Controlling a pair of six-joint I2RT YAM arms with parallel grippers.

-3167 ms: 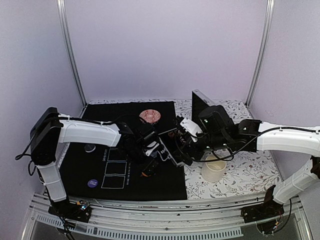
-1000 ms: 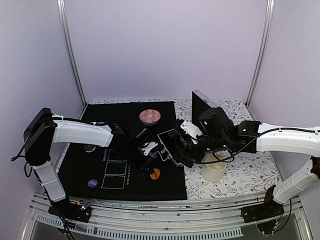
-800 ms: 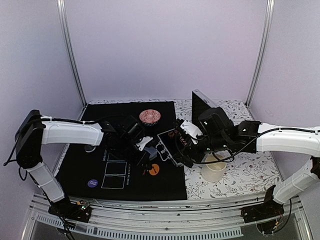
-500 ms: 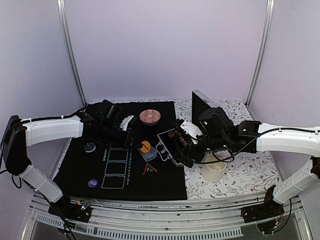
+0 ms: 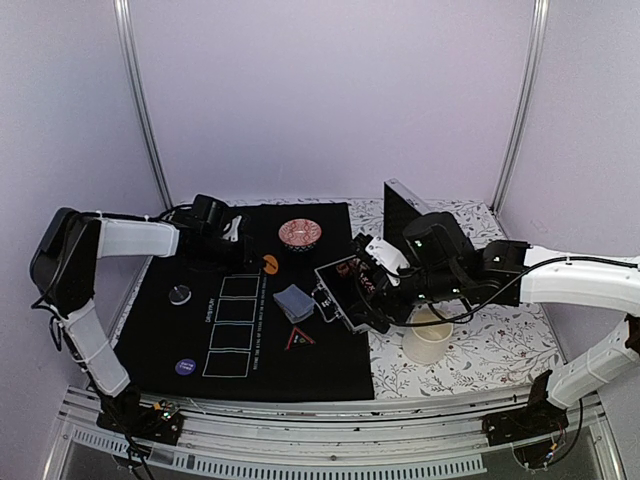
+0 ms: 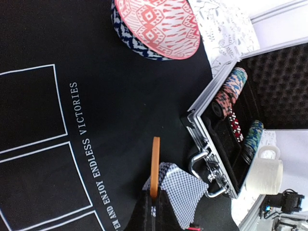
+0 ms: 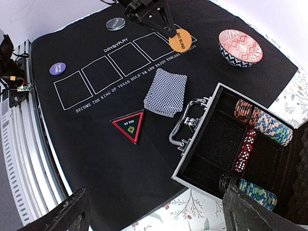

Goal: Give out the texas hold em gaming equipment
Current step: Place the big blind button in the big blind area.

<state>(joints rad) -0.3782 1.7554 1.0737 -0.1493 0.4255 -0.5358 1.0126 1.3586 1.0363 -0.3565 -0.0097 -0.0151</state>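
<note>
Orange disc (image 6: 154, 166), thin, round, black lettering | left hand (image 6: 153, 197) pinching it | right hand (image 7: 155, 202) spread

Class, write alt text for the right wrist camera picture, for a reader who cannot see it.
At the top, the left gripper pinches an orange disc over a black poker mat. Mid-frame lie a card deck and a red triangle marker; an open case of chips sits at the right, a patterned bowl beyond.

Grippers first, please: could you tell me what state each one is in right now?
Left gripper: shut on the orange round disc, held edge-on.
Right gripper: open, holding nothing.
</note>
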